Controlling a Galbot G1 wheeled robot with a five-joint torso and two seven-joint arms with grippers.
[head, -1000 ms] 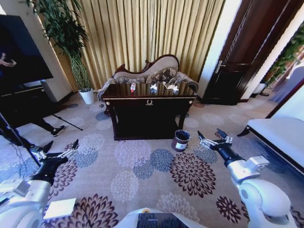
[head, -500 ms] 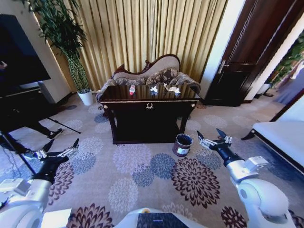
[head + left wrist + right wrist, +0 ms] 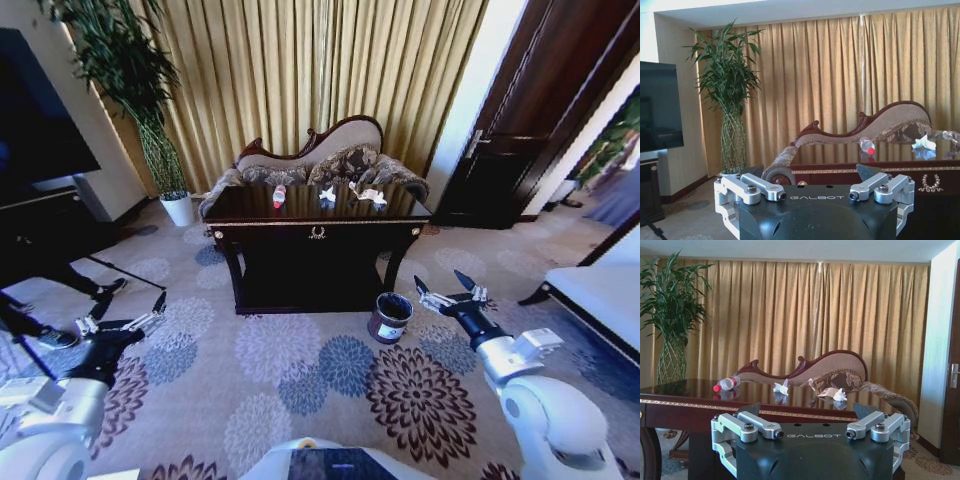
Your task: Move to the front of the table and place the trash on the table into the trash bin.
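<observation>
Daylight filters through the gold curtains (image 3: 320, 70) and lights the room evenly, leaving only soft shadows under the table (image 3: 318, 212), whose glossy top mirrors the bottle (image 3: 725, 384) and the crumpled paper (image 3: 781, 387). The head view bows at its edges, bending the door frame (image 3: 480, 110) and the television (image 3: 40, 110) inward. Both wrist views are sharp, a pale glare washing the ceiling.
</observation>
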